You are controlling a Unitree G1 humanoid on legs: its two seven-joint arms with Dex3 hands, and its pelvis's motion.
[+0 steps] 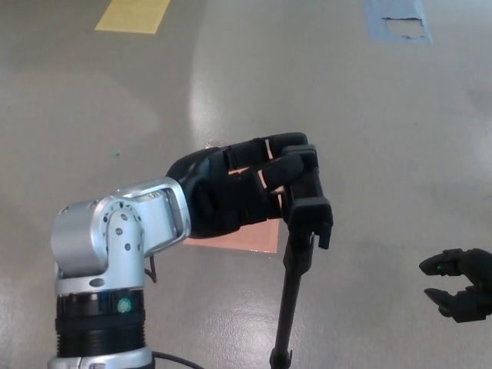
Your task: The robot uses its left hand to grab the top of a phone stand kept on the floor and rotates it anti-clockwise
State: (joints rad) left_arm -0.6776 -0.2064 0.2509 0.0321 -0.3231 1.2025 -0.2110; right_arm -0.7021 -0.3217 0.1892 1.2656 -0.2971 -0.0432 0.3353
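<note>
A black phone stand point(294, 284) rises from the floor at the lower middle, its pole running out of the bottom edge. Its clamp head point(310, 207) sits at the top. My left hand point(246, 184) reaches in from the lower left on a silver forearm, with its black fingers wrapped around the clamp head, shut on it. My right hand point(460, 290) hangs low at the right edge, away from the stand, fingers apart and holding nothing.
An orange-pink floor patch point(240, 237) lies behind my left hand. A yellow floor marking point(132, 15) is at the top left and a blue patch point(398, 20) at the top right. The grey floor point(369, 131) is glossy.
</note>
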